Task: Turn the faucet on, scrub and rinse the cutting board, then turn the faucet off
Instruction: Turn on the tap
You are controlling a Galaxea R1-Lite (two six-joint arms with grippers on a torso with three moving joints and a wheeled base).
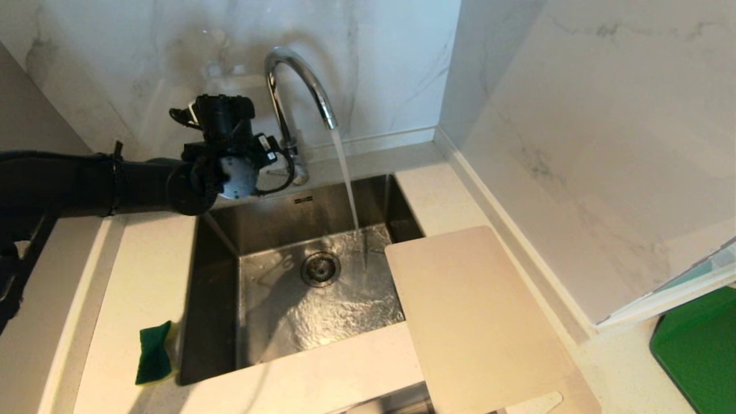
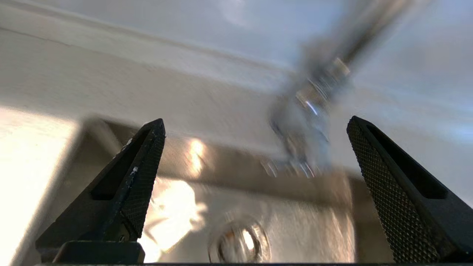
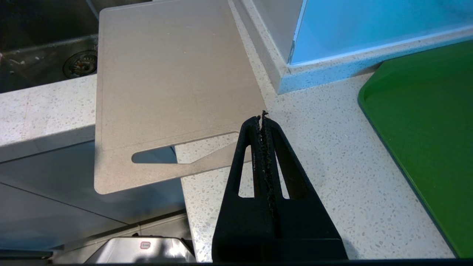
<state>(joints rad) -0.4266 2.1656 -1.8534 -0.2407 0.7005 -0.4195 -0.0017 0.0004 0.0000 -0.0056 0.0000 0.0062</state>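
Left claw point(image 1: 270, 150) hovers at the back rim of the sink point(image 1: 218, 276), just beside the base of the faucet point(image 1: 287, 103), and in the head view its jaws cannot be made out behind the wrist; water already runs from the spout into the basin. From there the cutting board point(image 1: 483, 322) lies well apart, across the basin on the robot's right, its long axis running away from the wall toward the near bench point(image 1: 138, 264) edge, one end jutting over the sink. A green sponge point(image 1: 154, 352) sits on the bench at the sink's near left corner, nearer the left arm, which I judge likeliest to fetch it. Seen from the left wrist, the left claw point(image 2: 255, 127) stands spread wide and empty, the faucet base point(image 2: 306, 125) blurred between the fingers. Only the right wrist view shows the right claw point(image 3: 263, 119) pressed together over the bench, just beside the board's point(image 3: 166, 74) handle slot, whose slotted end overhangs the bench edge, with a green mat point(image 3: 428, 125) further right.
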